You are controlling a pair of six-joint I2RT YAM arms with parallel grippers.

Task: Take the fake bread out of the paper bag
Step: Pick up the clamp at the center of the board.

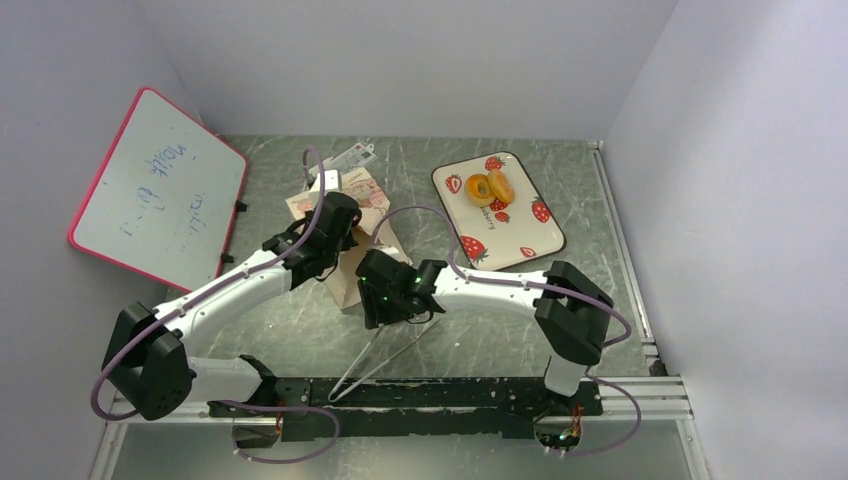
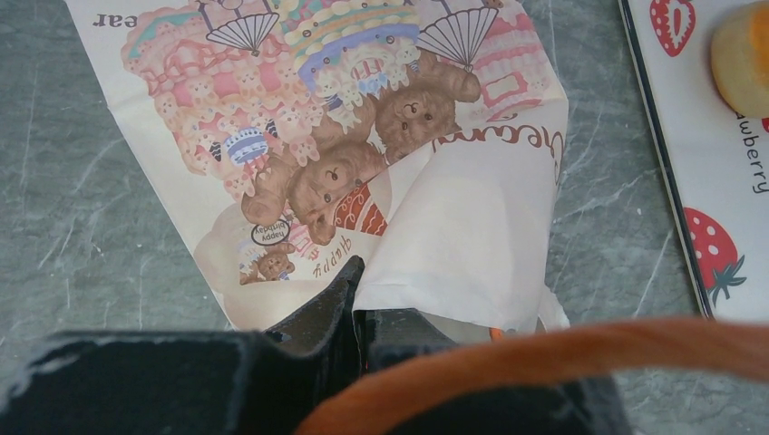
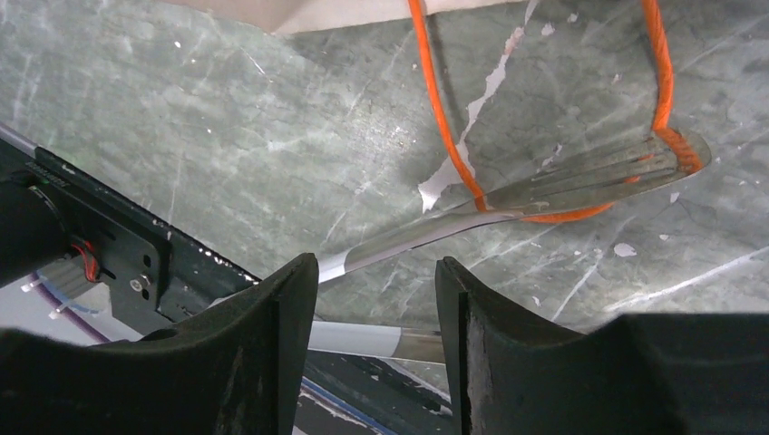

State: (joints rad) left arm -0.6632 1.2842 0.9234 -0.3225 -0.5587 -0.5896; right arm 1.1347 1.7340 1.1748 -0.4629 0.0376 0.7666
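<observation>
The paper bag (image 1: pixel 366 192) lies on the table with its printed bear picture up (image 2: pixel 345 136). My left gripper (image 1: pixel 338 226) is shut on a folded paper edge of the bag (image 2: pixel 361 292). An orange cord handle (image 2: pixel 544 349) crosses close in front of the left wrist camera. Two golden ring-shaped bread pieces (image 1: pixel 489 188) sit on the strawberry tray (image 1: pixel 520 240); one shows at the edge of the left wrist view (image 2: pixel 744 54). No bread shows inside the bag. My right gripper (image 1: pixel 378 300) (image 3: pixel 376 272) is open and empty, hovering over metal tongs (image 3: pixel 580 177).
The tongs (image 1: pixel 385 350) lie on the table by the arm bases, with the bag's other orange cord handle (image 3: pixel 444 118) looped over their tip. A red-framed whiteboard (image 1: pixel 160 190) leans at the left. A white tag card (image 1: pixel 350 155) lies behind the bag.
</observation>
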